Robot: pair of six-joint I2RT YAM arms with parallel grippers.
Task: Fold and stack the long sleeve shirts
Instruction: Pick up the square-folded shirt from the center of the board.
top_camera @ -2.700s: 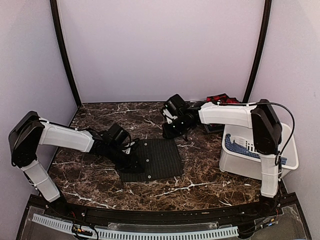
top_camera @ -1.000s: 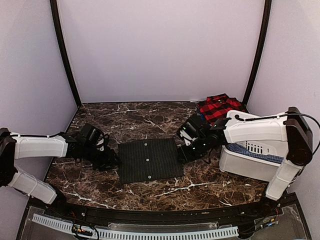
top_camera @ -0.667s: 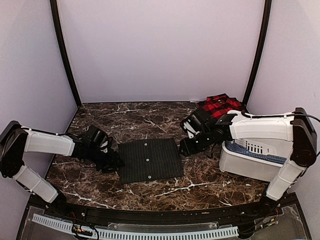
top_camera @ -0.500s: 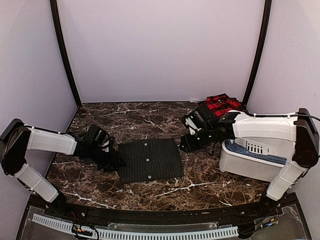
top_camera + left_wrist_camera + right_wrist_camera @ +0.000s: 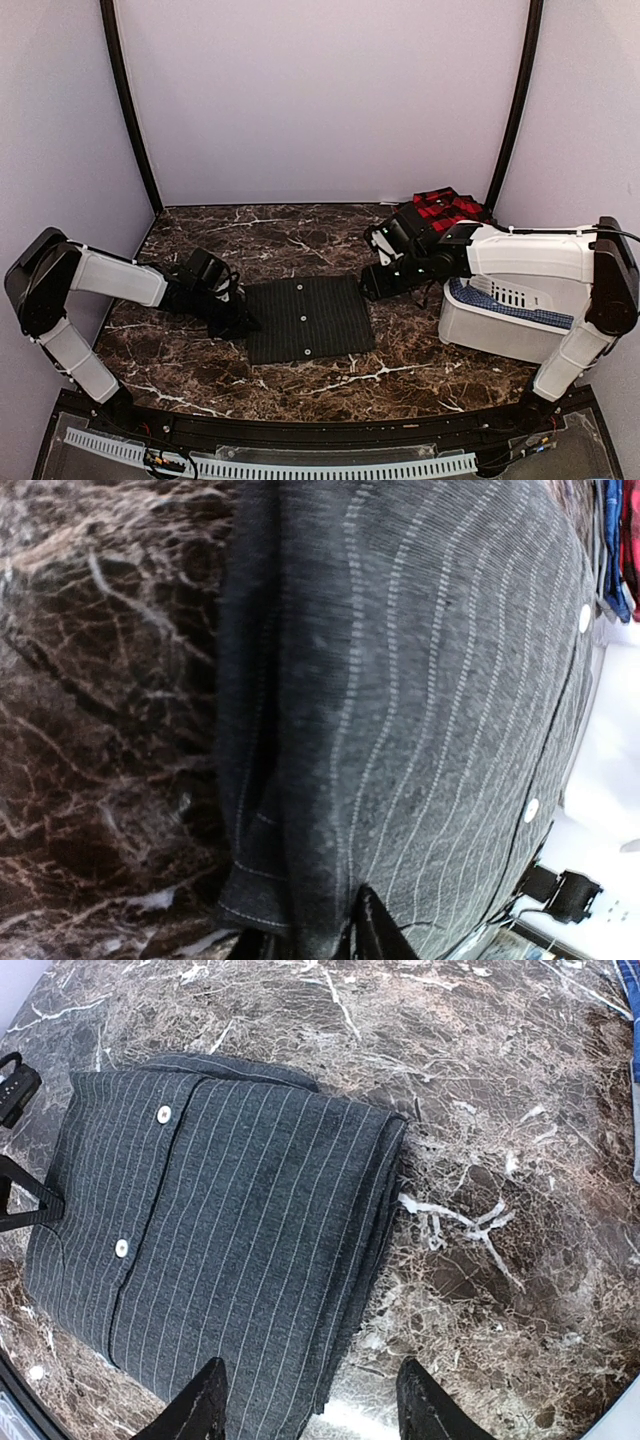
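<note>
The charcoal pinstriped shirt (image 5: 308,318) lies folded in a rectangle on the marble table, its white buttons (image 5: 163,1114) facing up. It fills the left wrist view (image 5: 420,680) and shows in the right wrist view (image 5: 230,1230). My left gripper (image 5: 240,322) is low at the shirt's left edge, its jaws (image 5: 312,940) closing on the folded edge. My right gripper (image 5: 372,285) hovers open and empty (image 5: 310,1400) over the shirt's far right corner. The red-and-black plaid shirt (image 5: 440,207) lies at the back right, partly hidden behind my right arm.
A white plastic bin (image 5: 505,335) with a blue patterned cloth (image 5: 500,303) in it stands at the right, close under my right arm. Purple walls and black posts enclose the table on three sides.
My left gripper has moved slightly left at the shirt's left edge. The charcoal shirt has shifted slightly right. My right gripper has drawn back and up from the shirt's right edge.
</note>
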